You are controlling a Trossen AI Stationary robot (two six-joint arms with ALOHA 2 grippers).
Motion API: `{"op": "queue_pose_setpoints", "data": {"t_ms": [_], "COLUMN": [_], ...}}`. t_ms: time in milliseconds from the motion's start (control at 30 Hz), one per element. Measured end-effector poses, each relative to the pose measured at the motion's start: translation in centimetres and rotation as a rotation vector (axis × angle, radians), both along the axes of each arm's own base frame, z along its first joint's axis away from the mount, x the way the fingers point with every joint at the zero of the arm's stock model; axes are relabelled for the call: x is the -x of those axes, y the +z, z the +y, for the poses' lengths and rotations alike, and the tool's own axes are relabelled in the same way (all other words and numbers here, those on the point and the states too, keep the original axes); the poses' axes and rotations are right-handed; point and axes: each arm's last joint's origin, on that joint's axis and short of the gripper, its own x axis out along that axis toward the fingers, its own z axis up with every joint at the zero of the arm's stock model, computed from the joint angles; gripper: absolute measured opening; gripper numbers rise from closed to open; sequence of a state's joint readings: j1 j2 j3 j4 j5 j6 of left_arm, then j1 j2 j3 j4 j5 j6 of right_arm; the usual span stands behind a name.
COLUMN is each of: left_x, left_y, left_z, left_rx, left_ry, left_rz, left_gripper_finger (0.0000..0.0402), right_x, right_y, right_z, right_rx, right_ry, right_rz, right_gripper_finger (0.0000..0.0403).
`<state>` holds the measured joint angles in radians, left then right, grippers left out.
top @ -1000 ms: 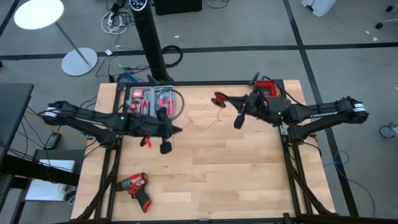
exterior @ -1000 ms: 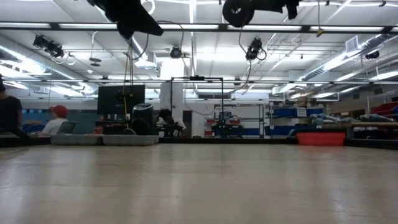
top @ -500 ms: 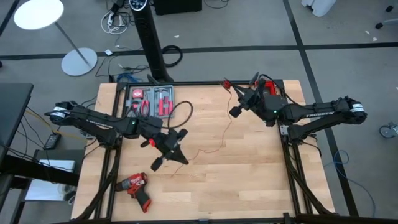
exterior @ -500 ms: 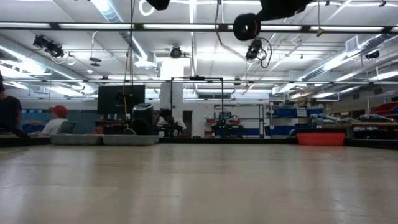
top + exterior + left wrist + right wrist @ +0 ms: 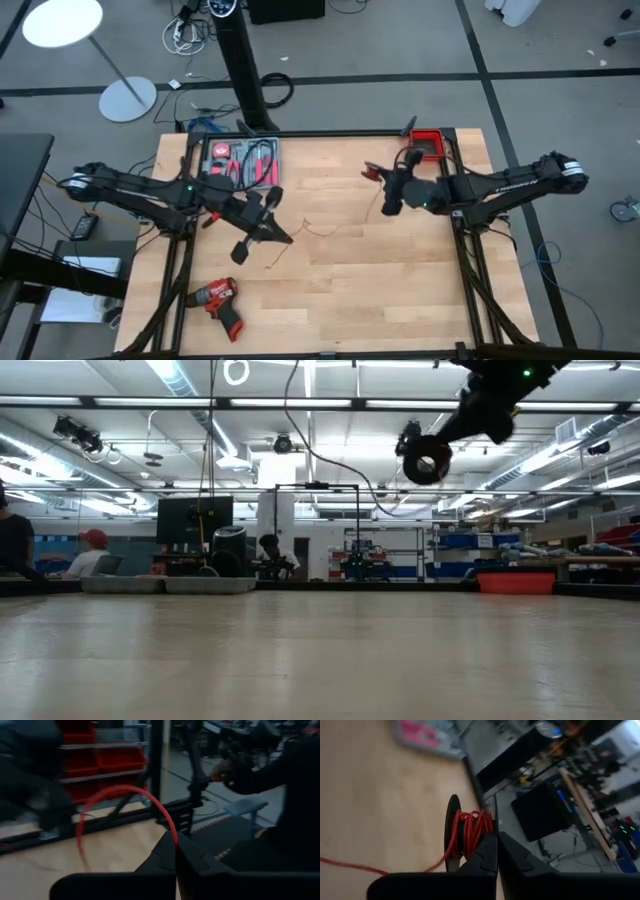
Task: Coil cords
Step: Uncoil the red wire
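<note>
Across the middle of the table (image 5: 400,290), the red wire (image 5: 325,228) runs crosswise between the arms (slack, looping). The right gripper (image 5: 496,851) is clamped on its spool (image 5: 465,836); the left gripper (image 5: 176,854) pinches the other end.

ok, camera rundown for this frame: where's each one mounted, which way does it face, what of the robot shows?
High: overhead, straight down on the table; both arms, left hand, right hand.
Low: table height, level into the room; arm parts hang in at top.
Left wrist: past its shut fingers pinching the red wire.
Right wrist: past its shut fingers at a spool wound with red wire.
Shared: red wire in both wrist views and the high view.
</note>
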<state>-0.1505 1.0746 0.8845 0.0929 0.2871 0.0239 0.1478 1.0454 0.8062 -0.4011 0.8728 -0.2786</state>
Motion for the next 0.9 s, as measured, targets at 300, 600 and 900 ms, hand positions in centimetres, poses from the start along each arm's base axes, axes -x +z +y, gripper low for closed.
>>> {"op": "queue_pose_setpoints", "data": {"t_ms": [300,600,900], "left_x": [0.7,1.2,0.2], "left_y": [1.2,0.2,-1.5], "left_z": [1.0,2.3,2.1], "left_rx": [-0.082,-0.251,-0.237], "left_ry": [0.286,0.720,0.692], "left_rz": [-0.099,0.019,0.134], "left_gripper_finger": [0.0000,0.0000,0.0000], "right_x": [1.4,0.9,-1.1], "right_y": [-1.7,-1.7,1.8], "right_z": [0.9,2.8,3.2], "right_rx": [-0.100,-0.418,-0.468], "right_ry": [0.066,0.322,0.424], "right_rz": [0.183,0.131,-0.302], "right_gripper_finger": [0.0000,0.0000,0.0000]}}
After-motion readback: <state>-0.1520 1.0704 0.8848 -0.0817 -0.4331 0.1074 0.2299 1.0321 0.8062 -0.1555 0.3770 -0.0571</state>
